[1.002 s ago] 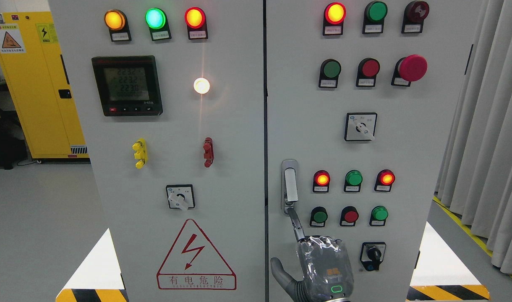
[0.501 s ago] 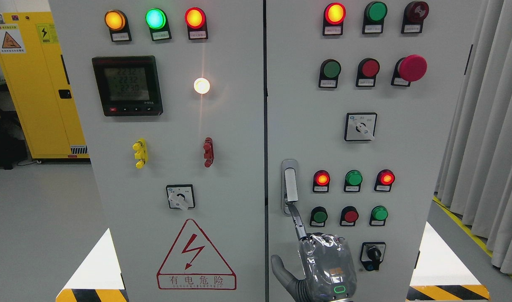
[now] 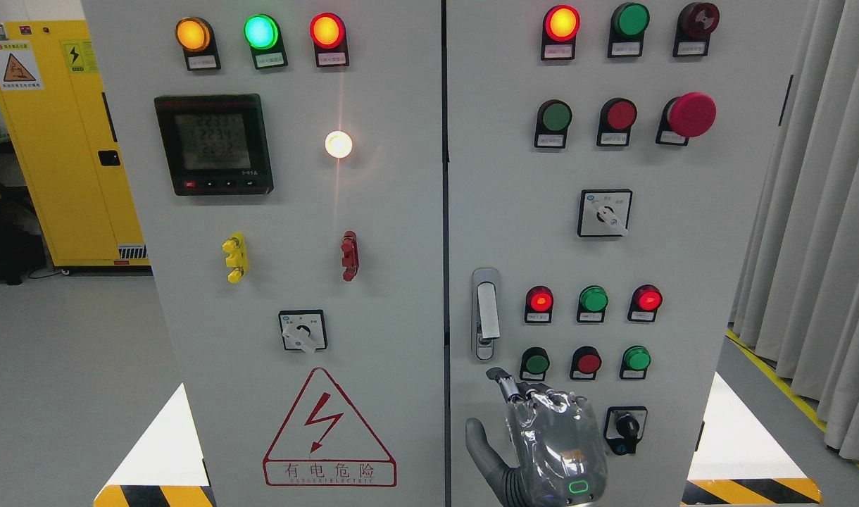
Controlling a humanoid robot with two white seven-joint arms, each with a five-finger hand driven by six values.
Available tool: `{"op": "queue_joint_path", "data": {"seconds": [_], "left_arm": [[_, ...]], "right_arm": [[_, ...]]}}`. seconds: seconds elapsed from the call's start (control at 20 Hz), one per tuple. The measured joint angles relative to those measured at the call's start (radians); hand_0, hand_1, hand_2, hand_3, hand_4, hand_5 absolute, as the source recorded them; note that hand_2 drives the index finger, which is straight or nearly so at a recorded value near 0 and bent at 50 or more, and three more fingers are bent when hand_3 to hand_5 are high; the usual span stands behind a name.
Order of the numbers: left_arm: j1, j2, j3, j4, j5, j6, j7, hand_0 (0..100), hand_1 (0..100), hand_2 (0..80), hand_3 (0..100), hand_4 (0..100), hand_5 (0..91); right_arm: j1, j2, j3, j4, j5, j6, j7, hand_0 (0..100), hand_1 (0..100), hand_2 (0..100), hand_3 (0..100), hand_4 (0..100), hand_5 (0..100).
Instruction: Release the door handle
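The grey door handle (image 3: 486,314) stands upright in its metal plate on the left edge of the right cabinet door (image 3: 683,246), with a keyhole below it. My right hand (image 3: 535,422), wrapped in clear plastic, comes up from the bottom edge and sits just below the handle, apart from it. Its index finger (image 3: 501,379) is bent, and the tip is a short way under the handle plate. The other fingers are curled behind the knuckles, the thumb (image 3: 477,443) sticks out to the left, and the hand holds nothing.
The right door carries lit lamps, push buttons (image 3: 588,362), a red mushroom button (image 3: 691,114) and a rotary switch (image 3: 625,428) just right of my hand. The left door (image 3: 401,282) has a meter and a warning triangle. Curtains hang at the right, and a yellow cabinet (image 3: 56,141) stands at the left.
My index finger, which reached up to the bottom of the handle, has come off it and bent down. The hand has moved slightly higher and to the right.
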Motion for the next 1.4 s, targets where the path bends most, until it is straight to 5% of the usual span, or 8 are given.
{"op": "queue_joint_path", "data": {"seconds": [0.15,0.3,0.6,1.4], "left_arm": [[0.000,0.000,0.000,0.000,0.000,0.000,0.000,12,56,0.0,0,0,0.0],[0.000,0.000,0.000,0.000,0.000,0.000,0.000,12,56,0.0,0,0,0.0],[0.000,0.000,0.000,0.000,0.000,0.000,0.000,12,56,0.0,0,0,0.0],[0.000,0.000,0.000,0.000,0.000,0.000,0.000,12,56,0.0,0,0,0.0]], "right_arm": [[0.001,0.001,-0.002,-0.014,-0.001,-0.001,0.010,64,36,85,100,100,100],[-0.002,0.002,-0.004,-0.025,-0.001,-0.001,0.036,45,28,90,100,100,100],[-0.030,0.005,-0.010,-0.039,-0.002,-0.001,0.074,29,16,98,100,100,100],[-0.118,0.008,-0.020,-0.038,0.002,0.013,0.110,23,20,99,100,100,100]]}}
